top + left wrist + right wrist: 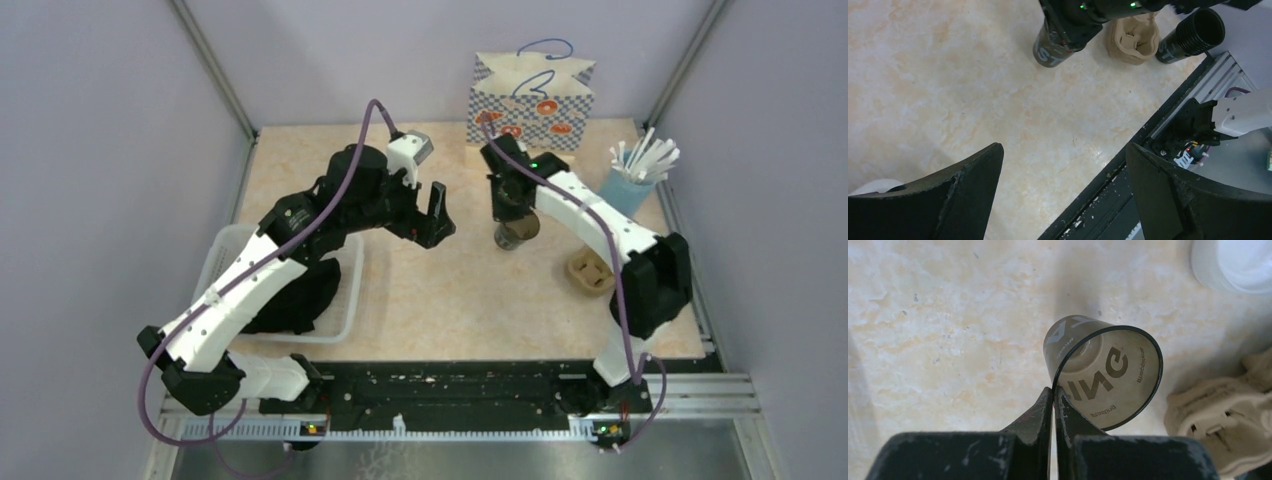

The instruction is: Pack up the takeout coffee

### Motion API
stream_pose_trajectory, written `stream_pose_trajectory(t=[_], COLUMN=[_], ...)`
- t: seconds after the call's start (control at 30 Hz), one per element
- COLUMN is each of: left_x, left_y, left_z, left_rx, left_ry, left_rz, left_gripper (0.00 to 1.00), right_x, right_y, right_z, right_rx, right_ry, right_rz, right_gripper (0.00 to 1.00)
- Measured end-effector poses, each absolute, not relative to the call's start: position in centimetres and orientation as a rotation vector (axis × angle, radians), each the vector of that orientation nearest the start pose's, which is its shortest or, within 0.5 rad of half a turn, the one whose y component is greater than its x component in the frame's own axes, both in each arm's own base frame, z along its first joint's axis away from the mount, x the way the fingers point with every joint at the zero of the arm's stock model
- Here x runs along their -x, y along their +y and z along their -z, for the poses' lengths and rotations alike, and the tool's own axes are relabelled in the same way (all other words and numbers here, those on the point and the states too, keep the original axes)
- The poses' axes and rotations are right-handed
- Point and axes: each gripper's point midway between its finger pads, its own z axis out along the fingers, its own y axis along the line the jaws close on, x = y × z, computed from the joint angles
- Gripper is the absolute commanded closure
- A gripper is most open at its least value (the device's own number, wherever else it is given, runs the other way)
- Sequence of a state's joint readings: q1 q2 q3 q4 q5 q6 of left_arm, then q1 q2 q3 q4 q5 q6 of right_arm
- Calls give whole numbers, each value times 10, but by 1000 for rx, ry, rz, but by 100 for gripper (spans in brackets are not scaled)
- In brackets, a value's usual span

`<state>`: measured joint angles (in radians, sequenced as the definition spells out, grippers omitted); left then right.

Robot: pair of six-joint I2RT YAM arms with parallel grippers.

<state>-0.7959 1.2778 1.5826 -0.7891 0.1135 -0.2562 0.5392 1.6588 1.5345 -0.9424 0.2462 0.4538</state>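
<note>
You had the right gripper (pixel 1054 391) clenched on the rim of the lidless grey cup (pixel 1108 375), mid-table, near the cardboard carrier (pixel 1218 420). Left gripper (pixel 1063 148) hung released, jaws wide, holding nothing, above the table (pixel 948 75).

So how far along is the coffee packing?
Early. Done: nothing visibly, the carrier holds no cup; bag interior not visible. In hand: right fingers pinch a lidless cup by its rim, beside the carrier. Left fingers open, empty. Remaining: seating cups in the carrier, likely bagging.

The beige table (pixel 450 290) carries 1 white basket (pixel 212 262), 1 patterned bag (pixel 530 105), 1 straw cup (pixel 625 195), 1 pulp carrier (pixel 590 272).
</note>
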Motion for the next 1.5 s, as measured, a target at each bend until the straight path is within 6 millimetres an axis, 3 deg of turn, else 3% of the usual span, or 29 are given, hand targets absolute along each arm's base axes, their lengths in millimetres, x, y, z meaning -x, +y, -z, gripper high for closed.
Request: stream_pose_trajectory(t=[0.2, 0.57, 0.6, 0.67, 0.73, 0.87, 1.03, 1.13, 1.27, 1.4, 1.5], left_x=[-224, -222, -222, -222, -222, -221, -221, -222, -228, -234, -239], left_y=[-269, -266, -266, -265, -265, -264, -264, -263, -268, -274, -278], left_z=[-339, -341, -341, -341, -342, -344, -345, -344, -344, -342, -338], left_rx=[-572, -532, -528, -521, -514, -510, -511, -526, -569, -606, -634], left_ry=[2116, 2138, 2139, 2139, 2138, 2132, 2130, 2126, 2117, 2114, 2119], left_rz=[745, 748, 747, 747, 747, 751, 751, 743, 723, 704, 685], left_gripper=[2, 2, 2, 2, 2, 2, 2, 2, 2, 2, 2], right_x=[-353, -353, -352, -349, -347, -349, -360, -365, -377, -381, -378], right_y=[211, 215, 216, 219, 222, 228, 229, 204, 131, 68, 42], right_z=[-139, -123, -122, -123, -126, -151, -193, -212, -222, -213, -197], right_rx=[215, 319, 328, 342, 358, 372, 325, 240, 6, -226, -393], right_ry=[2620, 2660, 2663, 2668, 2668, 2643, 2562, 2531, 2505, 2480, 2458], right_rz=[42, 100, 103, 103, 97, 79, 19, -19, -10, 62, 135], right_gripper=[100, 100, 93, 67, 52, 40, 36, 34, 32, 21, 27])
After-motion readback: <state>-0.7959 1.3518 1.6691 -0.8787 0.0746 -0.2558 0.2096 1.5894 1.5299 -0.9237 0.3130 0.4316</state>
